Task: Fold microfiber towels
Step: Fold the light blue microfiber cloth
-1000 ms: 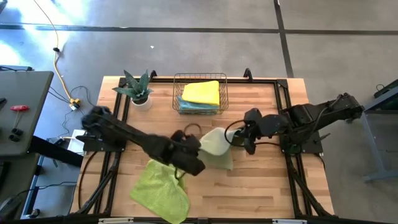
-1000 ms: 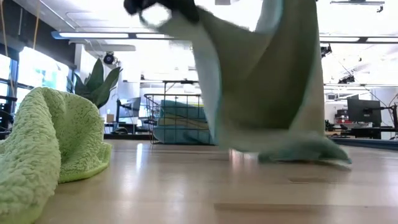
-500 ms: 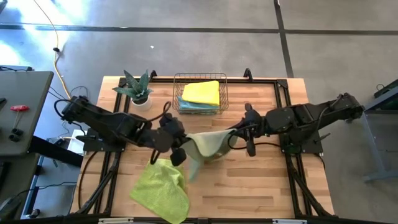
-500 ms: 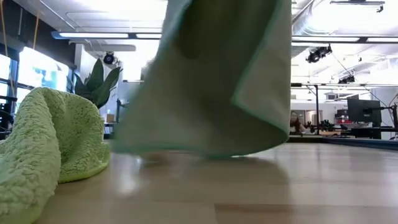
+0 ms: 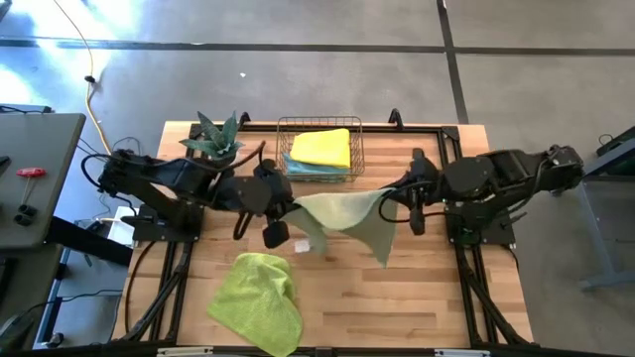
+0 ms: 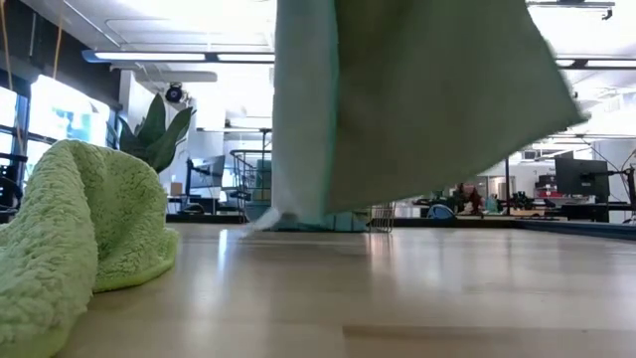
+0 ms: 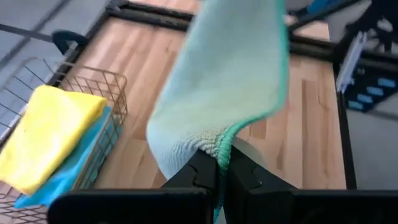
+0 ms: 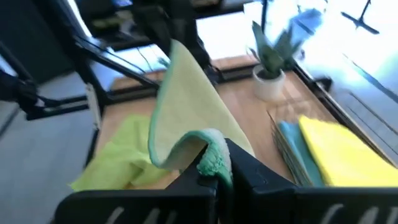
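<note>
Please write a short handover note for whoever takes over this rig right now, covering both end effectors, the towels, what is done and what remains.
Left end effector: shut on one corner of the pale sage towel.
Right end effector: shut on another corner of that towel.
The sage towel hangs stretched between both arms above the table, mid-table; its lower edge looks just clear of the wood.
Lime green towel: crumpled at the near left of the table, unfolded.
Yellow towel lies folded on top of a light blue towel in the wire basket at the far edge.
Left: lay down and fold the sage towel, then the lime one.
</note>
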`<state>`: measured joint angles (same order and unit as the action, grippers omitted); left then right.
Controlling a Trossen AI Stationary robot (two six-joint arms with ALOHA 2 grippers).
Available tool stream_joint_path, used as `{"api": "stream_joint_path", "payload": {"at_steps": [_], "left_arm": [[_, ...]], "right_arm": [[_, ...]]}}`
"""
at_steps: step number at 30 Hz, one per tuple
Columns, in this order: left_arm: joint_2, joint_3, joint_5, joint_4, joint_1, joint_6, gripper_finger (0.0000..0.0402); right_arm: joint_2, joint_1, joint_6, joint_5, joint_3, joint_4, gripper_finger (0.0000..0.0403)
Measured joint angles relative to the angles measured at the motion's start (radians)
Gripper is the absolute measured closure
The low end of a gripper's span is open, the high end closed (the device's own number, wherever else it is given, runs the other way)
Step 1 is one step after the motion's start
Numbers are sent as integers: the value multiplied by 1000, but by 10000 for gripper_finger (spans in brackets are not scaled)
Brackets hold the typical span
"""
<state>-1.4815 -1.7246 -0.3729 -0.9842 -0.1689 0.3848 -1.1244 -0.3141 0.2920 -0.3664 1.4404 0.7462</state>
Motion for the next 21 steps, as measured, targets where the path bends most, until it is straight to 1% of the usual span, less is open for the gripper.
{"api": "stream_joint_path", "payload": {"at_steps": [3, 5, 7, 12, 17, 19, 21], "left_arm": [[4, -12, 95, -31, 28, -62, 402], [6, -14, 168, -47, 46, -110, 402], [1, -13, 208, -69, 59, -154, 402], [-9, -13, 212, -152, 83, -298, 402], [-9, -13, 211, -214, 112, -402, 401], [-9, -13, 199, -229, 122, -443, 401], [-9, -13, 163, -238, 131, -491, 401]], "right_arm": [[-2, 0, 49, -8, 3, 70, 403], [-1, -1, 71, -8, -11, 83, 403], [-2, -1, 90, -8, -31, 92, 403], [-1, -1, 100, -7, -36, 109, 403], [3, -1, 100, -1, -36, 127, 403], [2, -1, 100, -1, -36, 145, 403], [2, -1, 91, -6, -36, 149, 403]]}}
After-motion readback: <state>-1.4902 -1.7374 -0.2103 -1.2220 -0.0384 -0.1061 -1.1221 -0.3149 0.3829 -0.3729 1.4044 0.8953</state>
